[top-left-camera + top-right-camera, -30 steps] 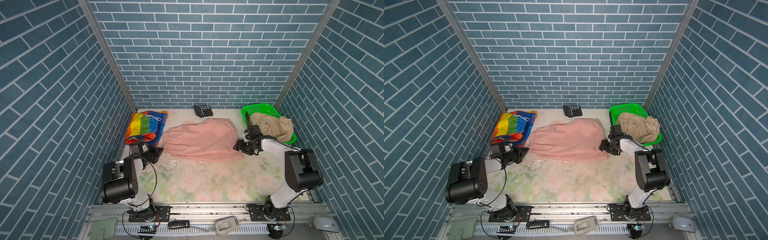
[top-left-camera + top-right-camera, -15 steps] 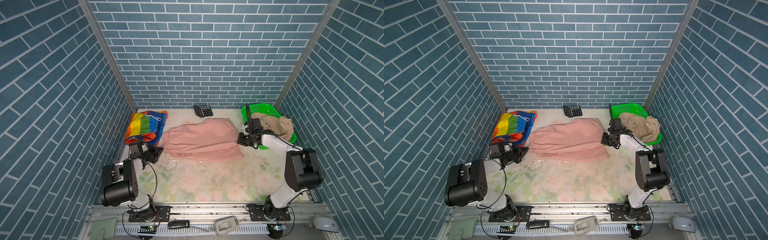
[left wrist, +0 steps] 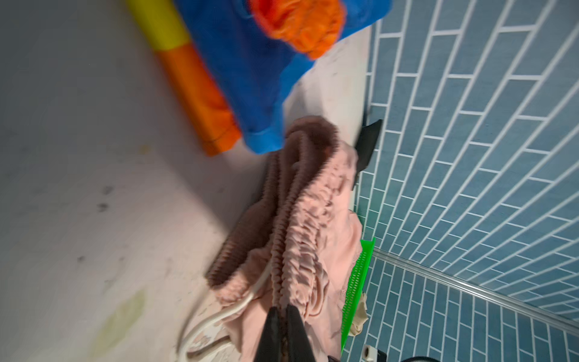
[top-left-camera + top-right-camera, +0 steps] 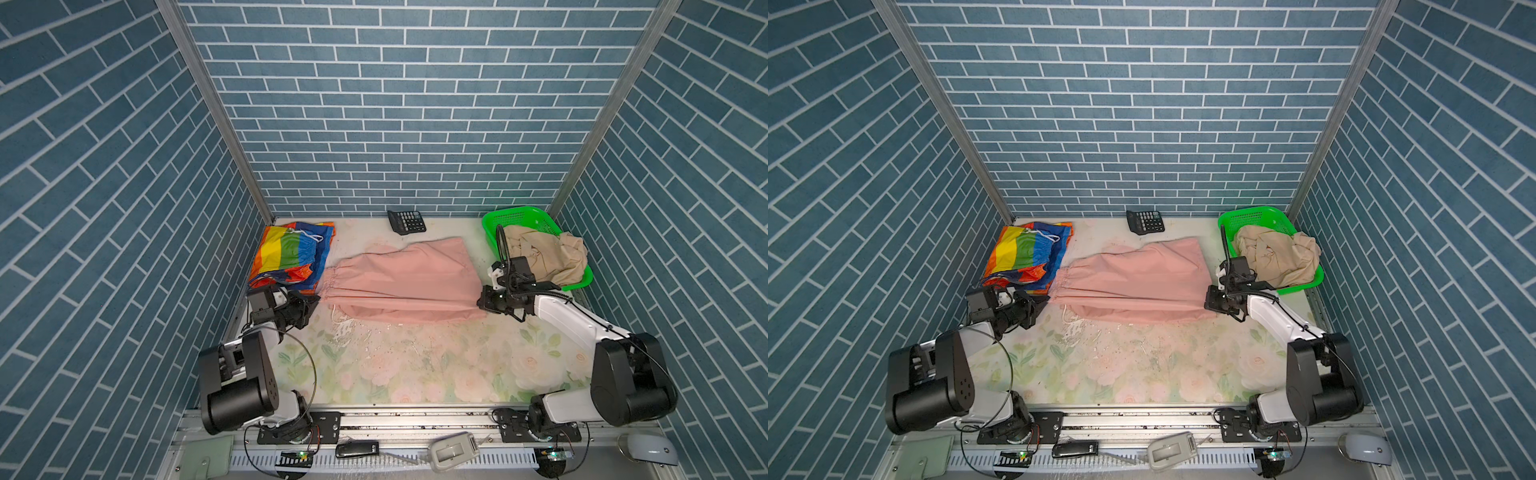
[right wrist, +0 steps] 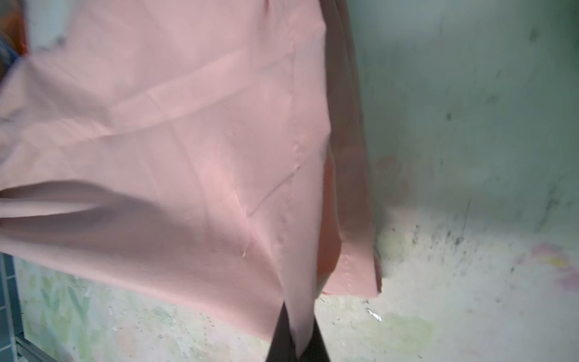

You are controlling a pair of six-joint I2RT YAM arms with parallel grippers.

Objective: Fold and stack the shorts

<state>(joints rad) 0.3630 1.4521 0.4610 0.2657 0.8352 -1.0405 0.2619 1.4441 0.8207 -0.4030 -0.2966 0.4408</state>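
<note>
Two pinches hold the pink shorts' upper layer raised, likely for folding; left gripper [image 4: 313,300] at nine o'clock; right gripper [image 4: 481,302] at three.

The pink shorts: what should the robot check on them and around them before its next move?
1. Left claw shut on the gathered waistband of the pink shorts: ok.
2. Right claw shut on their hem end: ok.
3. Shorts spread lengthwise between both claws: ok.
4. White cord tucked in: not ok, it trails loose on the table.
5. Rainbow shorts folded, top free for stacking: ok.
6. Beige shorts folded: not ok, crumpled in the green basket.
</note>
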